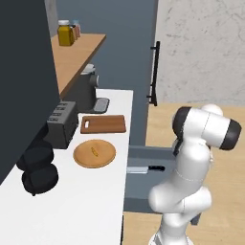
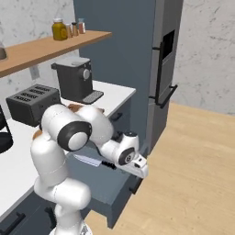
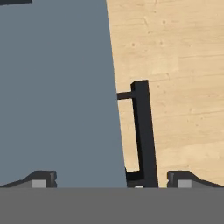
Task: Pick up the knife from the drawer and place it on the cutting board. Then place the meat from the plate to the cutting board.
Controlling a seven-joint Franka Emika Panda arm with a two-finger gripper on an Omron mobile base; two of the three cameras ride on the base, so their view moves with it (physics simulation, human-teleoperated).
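Note:
The drawer [image 1: 149, 178] stands pulled out below the white counter [image 1: 72, 210]. The knife [image 1: 146, 168] lies inside it, pale blade toward the counter and dark handle outward, and it also shows in the right base view as the knife [image 2: 94, 161]. My gripper [image 3: 113, 180] is open and empty. It looks down over the drawer's floor and front edge [image 3: 57, 96], with the black bar handle [image 3: 143, 131] between its fingertips [image 3: 42, 180]. My hand [image 2: 136, 164] hovers at the drawer's outer end, just beyond the knife handle. The cutting board [image 1: 103, 124] lies on the counter. The plate [image 1: 94, 153] beside it holds the meat [image 1: 94, 151].
A toaster [image 1: 61, 123], a coffee machine [image 1: 88, 88] and two black pots [image 1: 38, 168] line the counter's back. A wooden shelf [image 1: 76, 55] carries jars. The tall blue-grey door with its bar handle [image 1: 154, 72] stands past the counter end. Wood floor [image 2: 193, 174] lies open beyond the drawer.

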